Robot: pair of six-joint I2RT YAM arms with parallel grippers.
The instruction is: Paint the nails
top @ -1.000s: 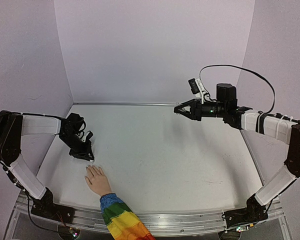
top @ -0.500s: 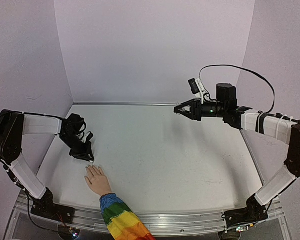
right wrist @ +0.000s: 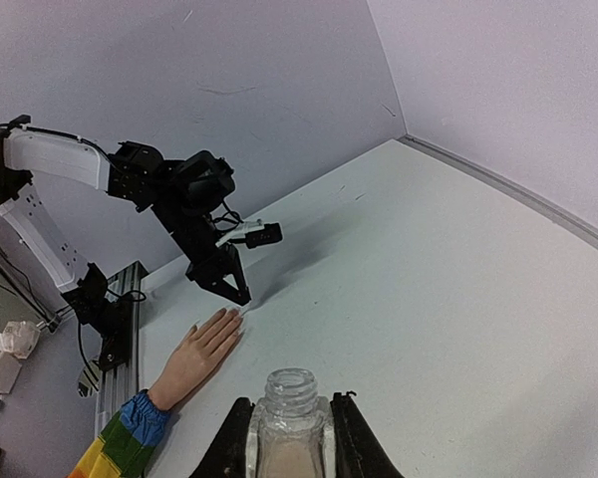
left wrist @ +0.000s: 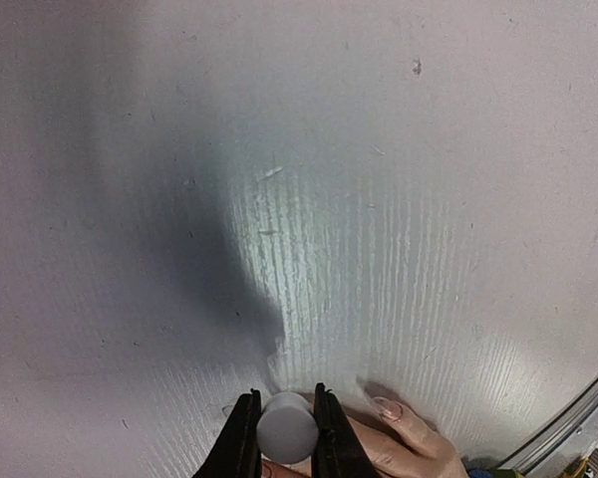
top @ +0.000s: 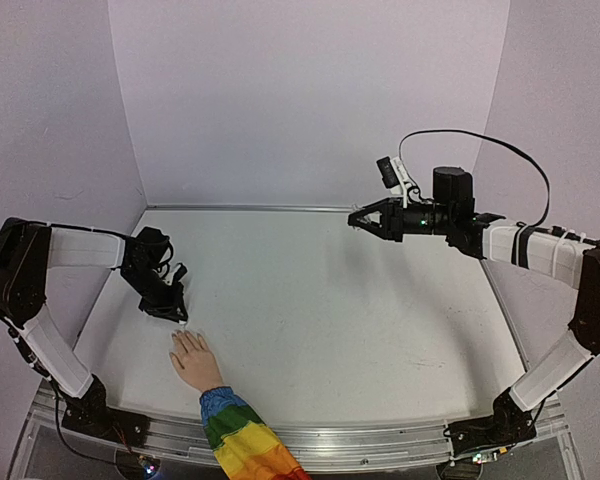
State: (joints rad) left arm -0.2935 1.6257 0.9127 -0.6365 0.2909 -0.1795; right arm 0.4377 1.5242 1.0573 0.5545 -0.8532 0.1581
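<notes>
White matte tabletop (top: 320, 300), enclosed by lilac walls, carries the whole work area.

The right gripper (top: 360, 220) is raised over the far right of the table. Its jaws are clamped on a small clear open-necked bottle (right wrist: 289, 423), held upright with the cap off.

A skin-coloured mannequin hand (top: 192, 358) lies palm down at the near left edge, fingers pointing away from the bases. A rainbow-striped fabric sleeve (top: 242, 440) covers its wrist.

The left gripper (top: 180, 313) sits low, just beyond the fingertips. Its jaws are closed on a round grey-white cap (left wrist: 286, 428). Any brush beneath the cap is hidden.

The pale whitish nails (left wrist: 387, 407) tip the fingers, directly under and beside the left gripper.

Assessment: the nails look rigid, smooth and very small, so they are not something to grasp. The cap is the proper hold and serves as the brush handle. The mannequin hand looks light and unfastened, so it would likely slide under firm downward pressure. Light strokes along each nail are advised.
</notes>
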